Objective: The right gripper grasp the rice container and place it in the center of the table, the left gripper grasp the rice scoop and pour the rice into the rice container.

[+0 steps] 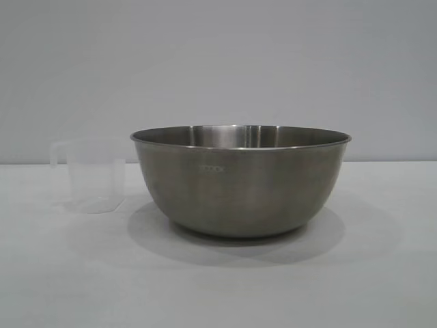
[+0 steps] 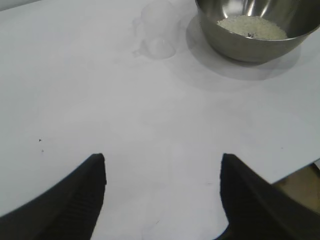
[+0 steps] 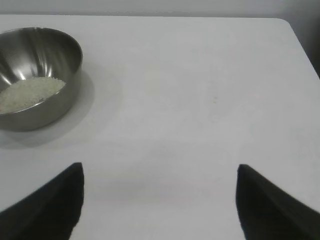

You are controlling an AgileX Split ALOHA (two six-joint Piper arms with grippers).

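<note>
Rice container (image 1: 240, 181) is showing dull silver-grey steel w/ a faint pale mark on its side and brighter streaks of reflection inside; the rice (image 2: 252, 27) in it is looking off-white. Rice scoop (image 1: 87, 174) is reading as clear, whitish translucent plastic, nearly blending w/ the plain white surface (image 1: 218, 287). Both grippers' fingers (image 2: 75, 200) are appearing matte black, and the backdrop wall (image 1: 218, 61) is showing flat pale grey.
</note>
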